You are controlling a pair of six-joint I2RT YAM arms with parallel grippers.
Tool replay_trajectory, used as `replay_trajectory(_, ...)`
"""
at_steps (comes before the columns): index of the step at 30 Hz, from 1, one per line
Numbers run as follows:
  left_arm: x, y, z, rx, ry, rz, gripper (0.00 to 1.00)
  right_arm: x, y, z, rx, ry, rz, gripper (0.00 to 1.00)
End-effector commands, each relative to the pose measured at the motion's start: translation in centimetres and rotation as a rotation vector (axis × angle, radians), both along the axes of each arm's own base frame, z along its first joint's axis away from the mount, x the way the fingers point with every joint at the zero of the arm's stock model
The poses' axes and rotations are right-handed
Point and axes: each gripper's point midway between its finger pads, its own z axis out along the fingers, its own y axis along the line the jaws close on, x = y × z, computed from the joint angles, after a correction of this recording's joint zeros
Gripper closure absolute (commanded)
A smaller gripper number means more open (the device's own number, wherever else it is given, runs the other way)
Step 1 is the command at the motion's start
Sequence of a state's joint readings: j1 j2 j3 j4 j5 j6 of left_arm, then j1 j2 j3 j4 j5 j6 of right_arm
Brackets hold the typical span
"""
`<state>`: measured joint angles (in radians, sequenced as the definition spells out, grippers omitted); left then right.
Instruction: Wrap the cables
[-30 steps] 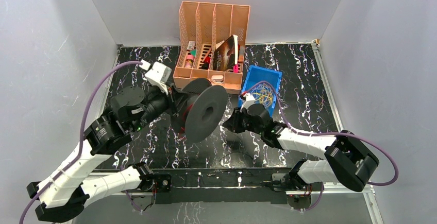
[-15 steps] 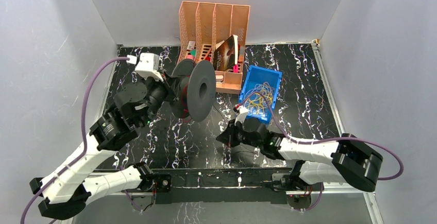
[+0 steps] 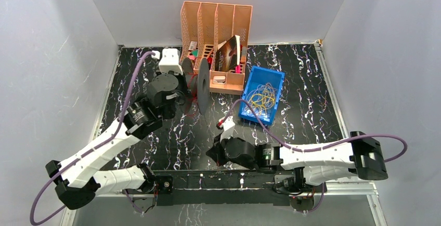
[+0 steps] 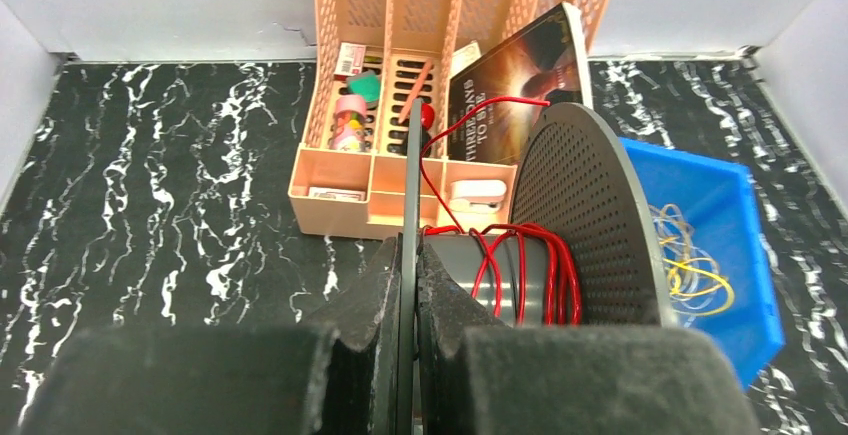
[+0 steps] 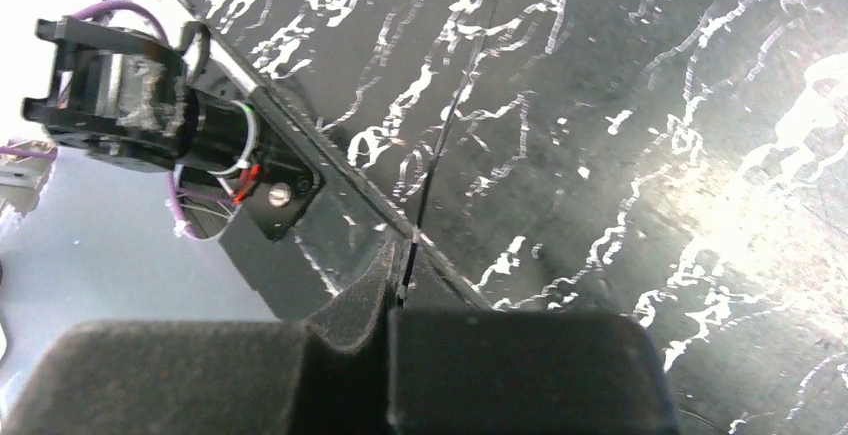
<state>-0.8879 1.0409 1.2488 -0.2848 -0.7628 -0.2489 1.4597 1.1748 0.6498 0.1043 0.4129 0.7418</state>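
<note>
A dark grey spool [image 3: 203, 85] hangs edge-on in front of the organiser. My left gripper [image 3: 183, 88] is shut on one of its discs. In the left wrist view that thin disc [image 4: 412, 175] runs between the closed fingers of the left gripper [image 4: 410, 255]. A red cable [image 4: 520, 275] is wound round the hub, and its loose end rises towards the book. The perforated disc [image 4: 590, 215] stands to the right. My right gripper [image 3: 216, 153] is low by the table's near edge. In the right wrist view the right gripper [image 5: 395, 265] is shut on a thin black cable [image 5: 440, 155] that runs away over the table.
A blue bin [image 3: 278, 88] holding tangled yellow and white cables [image 3: 262, 98] sits right of the spool. The orange desk organiser [image 3: 216, 23] with a book [image 3: 229, 54] stands at the back. An arm base mount [image 5: 150, 95] lies beside the right gripper at the front rail.
The left arm has swung the spool back and left towards the organiser, turning it edge-on. The right gripper has shut and drawn back towards the near edge of the table.
</note>
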Motion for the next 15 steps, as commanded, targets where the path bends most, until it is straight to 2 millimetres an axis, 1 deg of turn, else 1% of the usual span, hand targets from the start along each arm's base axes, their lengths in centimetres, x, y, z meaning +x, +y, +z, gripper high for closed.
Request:
replay_trajectory(1, 1.2, 1.4, 1.2, 0.0, -0.074, 0.123, 1.0, -1.1, 0.8, 3.1, -0.065, -0.107, -0.014, 1.0)
replay_trajectory(3, 1.4, 1.3, -0.1, 0.033, -0.055, 0.131, 1.0, -2.3, 1.4, 4.6, -0.083, -0.134, 0.018, 1.0)
replay_trajectory(4, 1.4, 1.3, -0.8, 0.047, -0.044, 0.133, 1.0, -2.5, 1.4, 5.3, -0.097, -0.147, 0.022, 1.0)
replay_trajectory(5, 1.4, 1.3, -1.7, 0.06, -0.032, 0.135, 1.0, -2.8, 1.7, 6.6, -0.094, -0.159, 0.031, 1.0)
replay_trajectory(9, 1.0, 1.2, -4.3, 0.075, 0.009, 0.111, 1.0, -2.6, 1.4, 9.4, -0.113, -0.207, 0.042, 1.0)
replay_trajectory(10, 0.9, 1.1, -5.4, 0.091, 0.033, 0.098, 1.0, -2.5, 1.3, 10.8, -0.102, -0.226, 0.05, 1.0)
replay_trajectory(11, 0.7, 0.9, -6.6, 0.101, 0.064, 0.085, 1.0, -2.2, 1.1, 12.8, -0.088, -0.256, 0.051, 1.0)
replay_trajectory(12, 0.1, 0.4, -8.8, 0.116, 0.118, 0.045, 1.0, -1.3, 0.2, 15.3, -0.108, -0.312, 0.035, 1.0)
replay_trajectory(13, -0.2, 0.0, -9.9, 0.125, 0.147, 0.013, 1.0, -0.2, -0.2, 16.9, -0.114, -0.337, 0.014, 1.0)
replay_trajectory(15, -0.6, -0.3, -11.3, 0.148, 0.19, -0.022, 1.0, 1.5, -0.7, 18.1, -0.133, -0.335, 0.019, 1.0)
